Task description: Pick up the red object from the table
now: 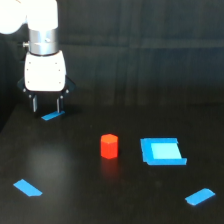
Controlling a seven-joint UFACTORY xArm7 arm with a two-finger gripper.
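Note:
The red object [109,146] is a small bright red-orange faceted block standing upright on the black table [100,200], near the middle of the exterior view. My gripper [46,106] hangs from the white arm at the upper left, well away from the block, up and to its left. Its two thin fingers [34,104] point down with a gap between them and nothing held. A small flat blue piece [52,116] lies just under the fingertips.
A larger blue rectangular piece [161,151] lies just right of the red block. A blue strip [27,188] sits at the lower left and another blue strip [199,196] at the lower right.

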